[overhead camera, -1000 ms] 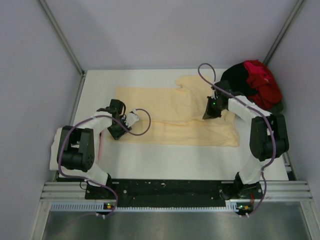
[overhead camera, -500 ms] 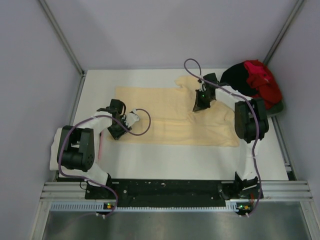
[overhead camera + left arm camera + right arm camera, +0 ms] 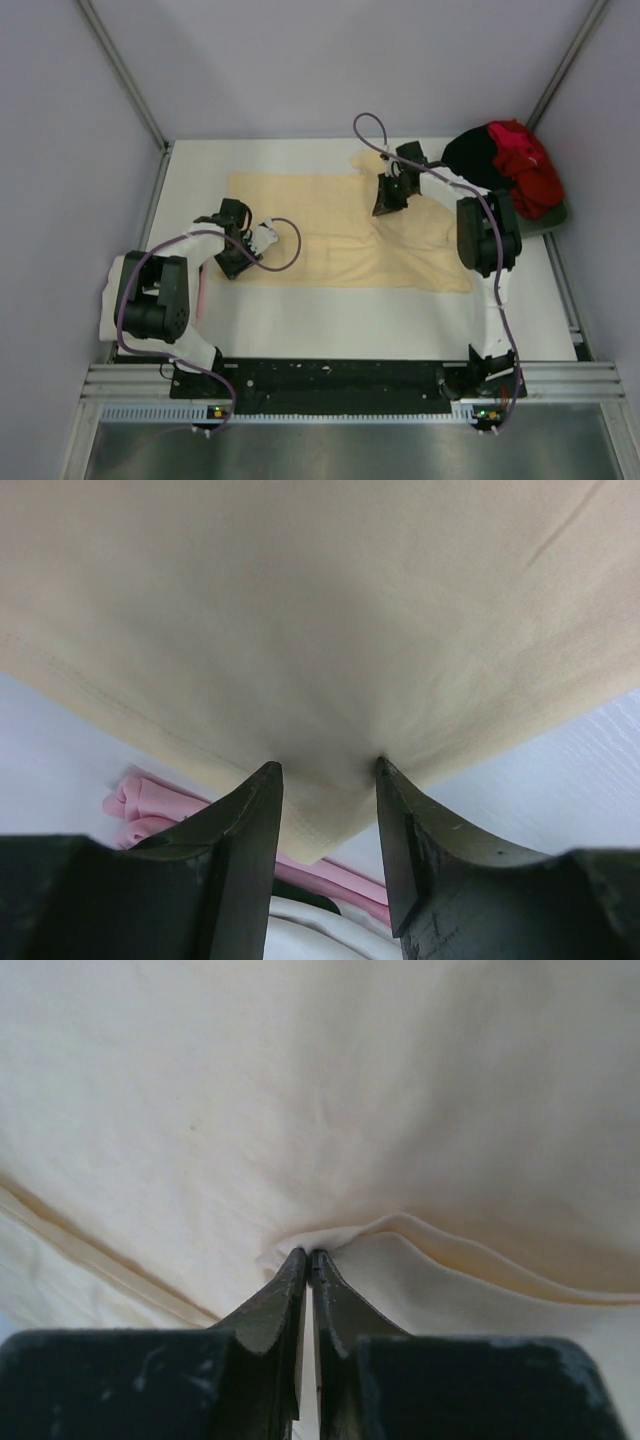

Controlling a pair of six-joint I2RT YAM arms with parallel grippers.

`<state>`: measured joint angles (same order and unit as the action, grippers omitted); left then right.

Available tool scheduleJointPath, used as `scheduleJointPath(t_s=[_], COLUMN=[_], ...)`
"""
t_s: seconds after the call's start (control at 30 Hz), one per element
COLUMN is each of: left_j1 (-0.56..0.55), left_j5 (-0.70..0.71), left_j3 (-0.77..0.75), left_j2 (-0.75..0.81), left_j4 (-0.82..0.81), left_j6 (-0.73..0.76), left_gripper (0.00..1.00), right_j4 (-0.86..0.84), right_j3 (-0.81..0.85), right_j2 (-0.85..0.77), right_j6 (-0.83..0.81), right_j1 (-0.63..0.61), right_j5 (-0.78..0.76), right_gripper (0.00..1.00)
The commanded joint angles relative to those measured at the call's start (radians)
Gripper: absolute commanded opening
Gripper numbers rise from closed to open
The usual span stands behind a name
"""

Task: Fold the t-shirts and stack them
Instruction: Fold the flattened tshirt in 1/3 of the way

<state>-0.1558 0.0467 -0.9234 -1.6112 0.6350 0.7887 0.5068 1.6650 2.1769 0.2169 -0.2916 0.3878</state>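
Note:
A pale yellow t-shirt (image 3: pixel 320 225) lies spread across the white table (image 3: pixel 330 325). My right gripper (image 3: pixel 383 206) is over its right half, shut on a pinched fold of the yellow cloth (image 3: pixel 330 1235), which rises into a ridge at the fingertips. My left gripper (image 3: pixel 232 264) sits at the shirt's near left corner. Its jaws stand apart, tips down on the cloth, with the corner (image 3: pixel 320 830) between them. A black t-shirt (image 3: pixel 470 155) and a red t-shirt (image 3: pixel 525 165) are bunched together at the back right. No white printed shirt shows.
Grey walls close in the table on three sides, with slanted metal posts (image 3: pixel 125 75) at the back corners. A metal rail (image 3: pixel 340 380) carries the arm bases at the near edge. Something pink (image 3: pixel 150 805) shows under the shirt's corner in the left wrist view.
My right gripper has moved left and toward the back, drawing the yellow shirt's right part with it. The left gripper has stayed put.

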Motion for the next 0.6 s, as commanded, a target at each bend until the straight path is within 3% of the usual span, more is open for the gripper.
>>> scheduleJointPath(t_s=[0.0, 0.07, 0.17, 0.37, 0.43, 0.47, 0.53, 0.57], left_j1=[0.010, 0.012, 0.012, 0.016, 0.021, 0.025, 0.032, 0.033], left_j5=[0.035, 0.035, 0.019, -0.103, -0.145, -0.163, -0.180, -0.186], left_j3=[0.032, 0.034, 0.025, -0.015, -0.011, -0.009, -0.006, -0.002], left_j2=[-0.039, -0.035, -0.021, 0.083, 0.135, 0.170, 0.204, 0.217], left_j4=[-0.003, 0.000, 0.020, 0.103, 0.127, 0.137, 0.166, 0.182], left_j6=[0.023, 0.027, 0.038, 0.092, 0.125, 0.135, 0.164, 0.176], left_gripper=[0.47, 0.47, 0.48, 0.51, 0.53, 0.57, 0.82, 0.83], right_j4=[-0.033, -0.033, -0.033, -0.037, -0.036, -0.036, -0.037, -0.034], right_j3=[0.056, 0.062, 0.091, 0.084, 0.008, -0.054, -0.199, -0.273], right_j2=[0.035, 0.035, 0.020, -0.090, -0.190, -0.247, -0.385, -0.463], right_j6=[-0.013, -0.017, -0.019, -0.062, -0.024, 0.001, 0.091, 0.123], right_j1=[-0.015, -0.015, -0.017, -0.070, -0.067, -0.063, -0.015, 0.005], right_j5=[0.033, 0.036, 0.081, 0.099, 0.015, -0.065, -0.174, -0.200], right_gripper=[0.08, 0.32, 0.50, 0.61, 0.61, 0.62, 0.62, 0.62])
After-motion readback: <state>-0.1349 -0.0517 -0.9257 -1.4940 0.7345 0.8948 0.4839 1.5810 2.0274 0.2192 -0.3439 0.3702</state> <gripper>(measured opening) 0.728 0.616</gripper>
